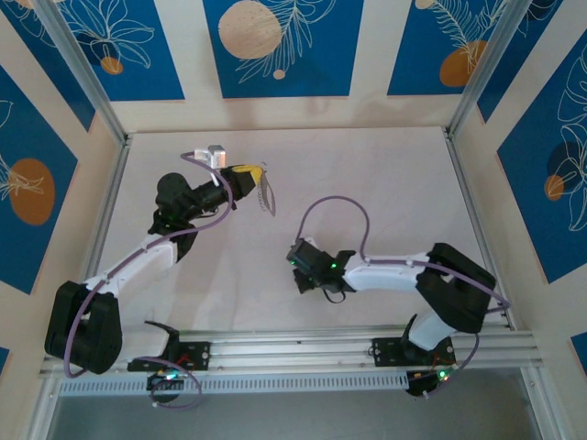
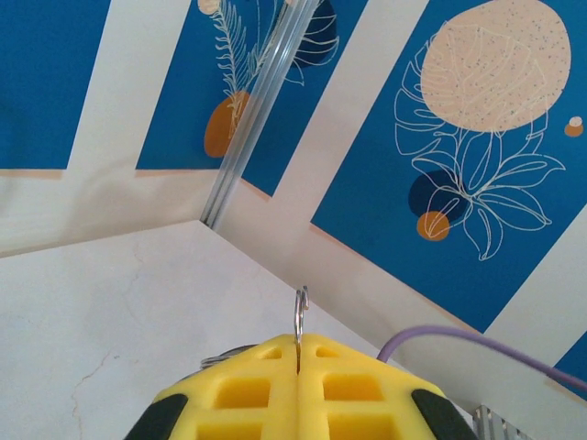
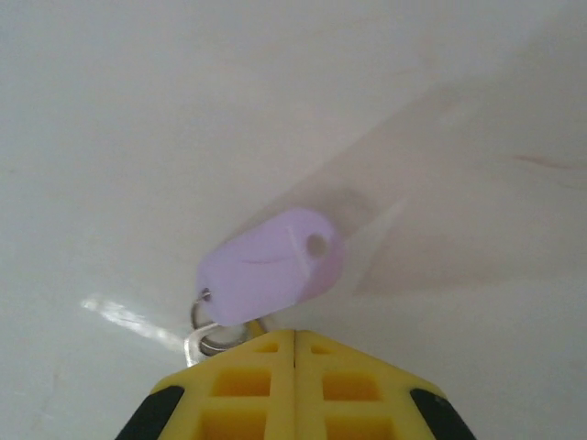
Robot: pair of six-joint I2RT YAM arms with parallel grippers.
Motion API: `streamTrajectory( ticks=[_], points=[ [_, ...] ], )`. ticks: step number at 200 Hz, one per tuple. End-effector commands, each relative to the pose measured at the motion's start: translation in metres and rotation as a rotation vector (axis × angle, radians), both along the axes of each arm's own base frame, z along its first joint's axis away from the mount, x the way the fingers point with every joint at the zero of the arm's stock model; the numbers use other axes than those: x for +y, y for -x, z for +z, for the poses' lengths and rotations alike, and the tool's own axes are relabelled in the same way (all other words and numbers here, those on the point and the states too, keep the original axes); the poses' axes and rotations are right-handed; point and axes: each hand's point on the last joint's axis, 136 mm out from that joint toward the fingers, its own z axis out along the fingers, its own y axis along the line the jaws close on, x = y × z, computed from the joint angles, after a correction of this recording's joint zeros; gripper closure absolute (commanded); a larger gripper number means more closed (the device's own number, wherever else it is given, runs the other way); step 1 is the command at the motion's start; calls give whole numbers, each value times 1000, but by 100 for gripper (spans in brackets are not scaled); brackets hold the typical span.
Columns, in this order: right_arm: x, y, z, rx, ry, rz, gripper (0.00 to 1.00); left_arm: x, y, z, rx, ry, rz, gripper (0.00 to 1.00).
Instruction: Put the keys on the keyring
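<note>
The key (image 3: 271,266) is down at the bench (image 3: 138,110), its lilac head just ahead of the right tool (image 3: 293,337). That tool's yellow tips are pressed together and seem to pinch the key's near end beside its small ring (image 3: 211,341). The head looks smeared, so it may be swinging, and I cannot tell whether it rests on the surface or hangs just above it.

The keyring (image 2: 300,310) is well apart, up on the left, its thin loop clamped edge-on in the closed left tool (image 2: 299,344), with the silver keys (image 1: 269,200) hanging off it. Raised like that, I judge the loop is being offered for threading.

The bench is pale, matt and faintly veined, edged by aluminium rails (image 1: 105,211). The walls (image 1: 284,46) carry blue panels with leaf drawings.
</note>
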Motion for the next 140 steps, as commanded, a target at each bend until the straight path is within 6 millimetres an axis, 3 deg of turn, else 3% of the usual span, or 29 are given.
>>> streamTrajectory(
  ticks=[1, 42, 83, 140],
  points=[
    [-6, -4, 16, 7, -116, -35, 98, 1, 1, 27, -75, 32, -15, 100],
    [-21, -9, 26, 46, -251, -76, 97, 0, -1, 25, -66, 35, -22, 100],
    [-6, 1, 29, 84, -278, -16, 79, -1, -3, 23, -63, 40, -26, 100],
    [14, 12, 19, 101, -197, 17, 75, -1, -4, 23, -61, 36, -23, 100]
  ],
)
